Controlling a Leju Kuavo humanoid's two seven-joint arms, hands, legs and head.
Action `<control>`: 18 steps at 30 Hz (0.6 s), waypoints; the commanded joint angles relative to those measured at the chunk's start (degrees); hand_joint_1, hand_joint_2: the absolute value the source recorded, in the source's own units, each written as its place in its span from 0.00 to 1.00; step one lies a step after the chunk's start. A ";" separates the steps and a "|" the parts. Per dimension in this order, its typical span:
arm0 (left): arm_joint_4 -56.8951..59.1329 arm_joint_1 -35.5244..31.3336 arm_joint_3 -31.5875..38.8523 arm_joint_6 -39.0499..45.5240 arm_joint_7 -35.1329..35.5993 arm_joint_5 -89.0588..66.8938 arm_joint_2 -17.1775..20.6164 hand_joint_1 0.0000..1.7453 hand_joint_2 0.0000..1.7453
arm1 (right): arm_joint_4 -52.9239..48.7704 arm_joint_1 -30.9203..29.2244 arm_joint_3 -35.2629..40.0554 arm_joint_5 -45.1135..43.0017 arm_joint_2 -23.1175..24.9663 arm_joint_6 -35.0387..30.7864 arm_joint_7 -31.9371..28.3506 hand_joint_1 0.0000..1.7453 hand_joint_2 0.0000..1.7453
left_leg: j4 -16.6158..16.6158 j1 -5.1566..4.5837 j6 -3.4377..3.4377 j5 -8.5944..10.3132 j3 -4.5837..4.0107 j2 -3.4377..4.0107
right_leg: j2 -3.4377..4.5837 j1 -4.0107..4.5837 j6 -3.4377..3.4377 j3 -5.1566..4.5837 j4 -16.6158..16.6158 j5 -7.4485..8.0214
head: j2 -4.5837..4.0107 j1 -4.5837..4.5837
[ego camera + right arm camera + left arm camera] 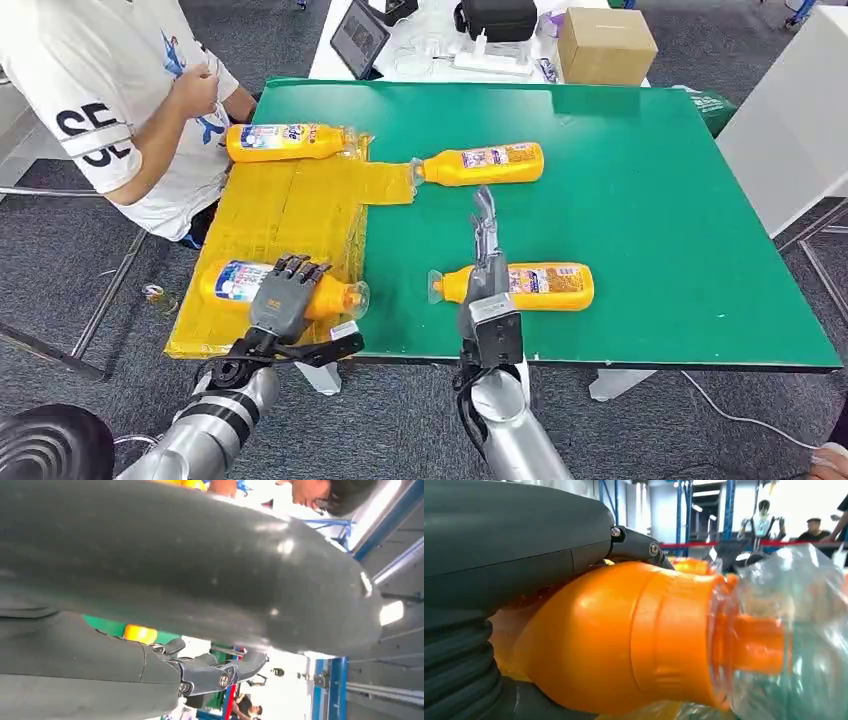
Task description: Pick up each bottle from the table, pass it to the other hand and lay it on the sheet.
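Several orange bottles with clear caps lie about a green table [650,200]. One bottle [228,281] is just above the yellow sheet [290,205] at the near left, and my left hand [284,296] grips it from above, fingers wrapped over its shoulder [624,635]. My right hand [486,260] stands edge-on with fingers straight, holding nothing, right in front of the neck of another bottle [548,285] on the green. A third bottle [285,142] lies at the sheet's far end. A fourth [482,164] lies on the green with its cap at the sheet's edge.
A person in a white shirt [110,100] sits at the table's far left corner beside the sheet. Behind the green table a white table carries a cardboard box [605,45], a tablet [358,36] and a black bag [497,18]. The table's near edge [600,360] runs just past my wrists.
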 commanded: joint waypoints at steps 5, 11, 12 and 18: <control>12.45 -5.07 -1.85 -0.43 1.27 1.38 2.26 1.00 1.00 | 4.88 -1.78 1.17 0.27 -0.83 0.68 0.43 0.00 0.00 | -0.04 0.02 0.05 -0.04 0.21 0.16 | 0.11 0.05 -0.12 0.21 -0.07 0.01 | 0.00 0.04; 12.52 -4.97 4.51 -9.42 -3.88 12.24 0.39 0.00 1.00 | 3.99 -1.01 0.20 0.48 -0.30 0.82 0.95 0.00 0.00 | -0.07 0.06 0.07 -0.09 0.41 0.18 | 0.08 0.12 -0.22 0.40 -0.12 -0.04 | 0.00 0.04; 12.85 -4.84 5.69 -12.47 -4.21 13.97 0.29 0.00 1.00 | 3.89 -0.91 -0.03 0.51 -0.17 0.90 1.07 0.00 0.00 | -0.06 0.03 0.05 -0.07 0.34 0.14 | 0.07 0.07 -0.16 0.34 -0.09 -0.03 | 0.00 0.02; 12.56 -4.20 7.48 -21.00 -6.64 19.16 0.59 0.00 1.00 | 3.85 -0.83 -1.12 0.60 -0.01 1.14 1.31 0.00 0.00 | -0.19 0.03 0.08 -0.08 0.76 0.28 | 0.19 0.09 -0.24 0.71 -0.22 0.01 | 0.00 0.04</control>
